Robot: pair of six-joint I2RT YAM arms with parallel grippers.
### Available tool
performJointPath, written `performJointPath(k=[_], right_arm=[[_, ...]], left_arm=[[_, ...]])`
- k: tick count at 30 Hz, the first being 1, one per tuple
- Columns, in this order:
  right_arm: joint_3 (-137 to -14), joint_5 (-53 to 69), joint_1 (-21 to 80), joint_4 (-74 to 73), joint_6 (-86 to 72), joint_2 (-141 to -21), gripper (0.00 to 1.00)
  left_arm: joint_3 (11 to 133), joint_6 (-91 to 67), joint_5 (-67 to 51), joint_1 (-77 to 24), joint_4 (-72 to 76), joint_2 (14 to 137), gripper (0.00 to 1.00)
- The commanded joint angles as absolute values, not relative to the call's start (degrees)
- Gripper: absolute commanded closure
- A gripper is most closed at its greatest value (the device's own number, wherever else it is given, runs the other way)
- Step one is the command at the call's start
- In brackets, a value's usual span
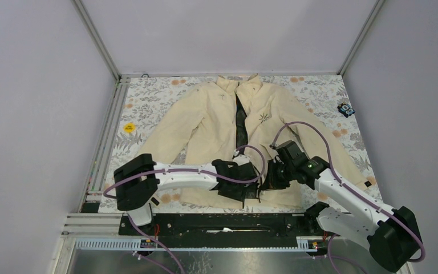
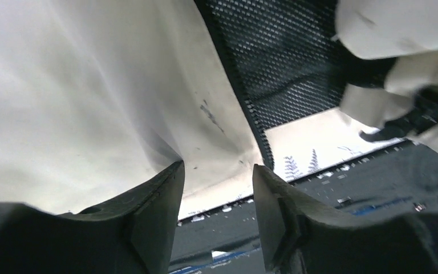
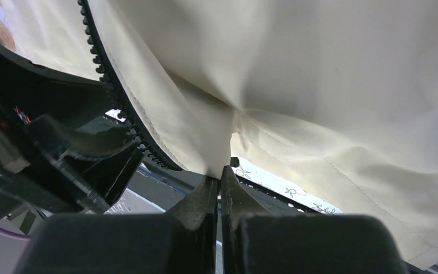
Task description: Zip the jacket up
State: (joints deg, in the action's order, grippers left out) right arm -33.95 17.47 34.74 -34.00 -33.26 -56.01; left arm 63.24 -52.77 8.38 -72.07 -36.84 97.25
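My right gripper was closed on a small fold of cream cloth at the near hem of the jacket. Only the very edge of the fold sat between the tips. Just to the left of this pinch ran the dark zipper teeth of that front edge.

My left gripper stood open. The other front edge hung just beyond its tips and nothing was clamped. The dark mesh lining showed to the right of it. I could not find the slider in any view.

The jacket lay flat on the flowered table, collar far and hem near, with the front open down the middle. Both grippers were at the near middle of the hem, very close to each other.

I judged three risks:
- The right pinch was thin, so a pull could let the cloth slip out.
- With the left jaws holding nothing, any tension from the right would drag the hem sideways and take the two zipper ends out of line.
- The grippers were so close that a small move inward could make them strike each other.
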Motion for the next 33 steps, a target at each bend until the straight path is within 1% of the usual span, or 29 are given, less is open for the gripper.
performJointPath(k=[1,4,7,9,14,18,21,24,26,28,33], right_arm=[[-35.23,15.97,34.54,-34.05,-33.91,-54.31,1.00],[-35.32,16.23,34.50,-34.09,-33.86,-54.06,1.00],[-35.21,16.60,34.54,-34.27,-34.08,-53.97,1.00],[-35.15,16.74,34.54,-34.54,-34.26,-53.76,1.00],[-34.99,17.23,34.54,-34.73,-34.47,-52.40,1.00],[-34.97,17.30,34.54,-34.65,-34.49,-51.70,1.00],[-34.90,17.47,34.47,-34.60,-34.45,-51.34,1.00],[-34.83,18.00,34.51,-34.37,-34.38,-51.44,1.00],[-34.75,18.46,34.52,-34.05,-34.23,-51.56,1.00],[-34.79,18.96,34.54,-33.85,-34.00,-51.57,1.00],[-34.58,19.16,34.51,-33.77,-34.03,-50.41,1.00]], left_arm=[[67.57,-55.27,16.00,-72.90,-41.47,100.21,0.48],[72.68,-55.78,18.71,-72.86,-47.25,104.44,0.47],[75.37,-56.58,15.26,-72.86,-48.47,106.59,0.39],[75.67,-56.82,13.21,-72.82,-49.05,106.77,0.36],[74.97,-61.01,8.54,-71.38,-52.18,106.43,0.35],[71.59,-66.50,5.41,-69.51,-51.06,105.20,0.41],[69.27,-70.74,1.51,-68.09,-49.33,104.89,0.40],[66.58,-73.74,-4.57,-66.49,-46.05,103.52,0.36],[67.25,-73.68,-5.85,-64.93,-46.79,103.24,0.34],[68.66,-73.34,-7.08,-63.58,-48.09,103.02,0.27],[72.75,-73.55,-9.94,-62.19,-49.95,105.61,0.26]])
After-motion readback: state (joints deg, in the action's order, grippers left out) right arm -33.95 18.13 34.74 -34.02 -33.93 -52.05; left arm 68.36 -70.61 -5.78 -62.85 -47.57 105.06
